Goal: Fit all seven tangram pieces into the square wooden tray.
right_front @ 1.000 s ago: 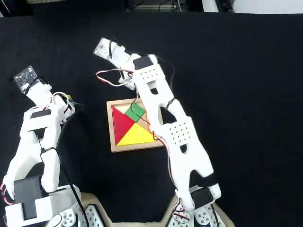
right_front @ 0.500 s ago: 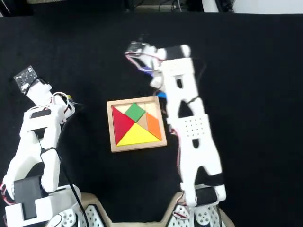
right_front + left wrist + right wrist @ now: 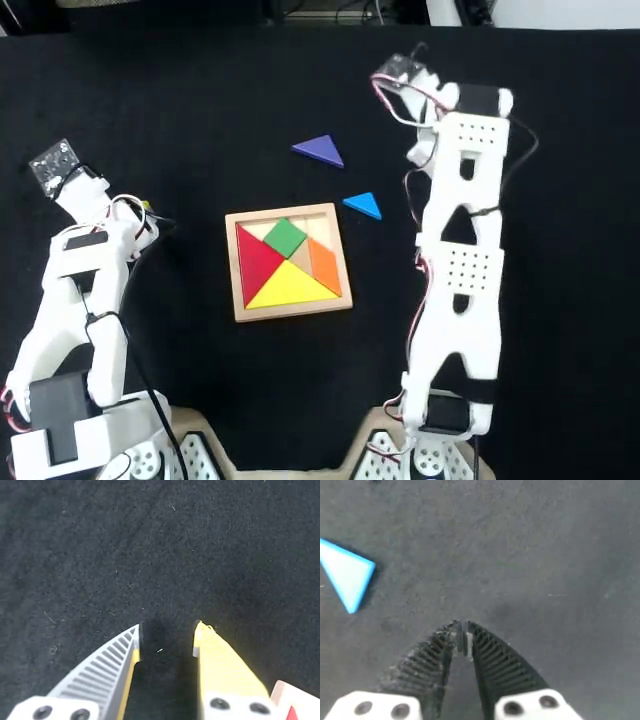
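While blue triangle & purple triangle lie off the tray, we judge right gripper (clenched, empty; left gripper parted) must open for next pickup.

Bare black cloth surface separates the square wooden tray from the small blue triangle and purple triangle; the white right arm flanks the blue triangle, the left arm stands well apart.

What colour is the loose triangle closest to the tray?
Blue. The triangle shows best in the right wrist view.
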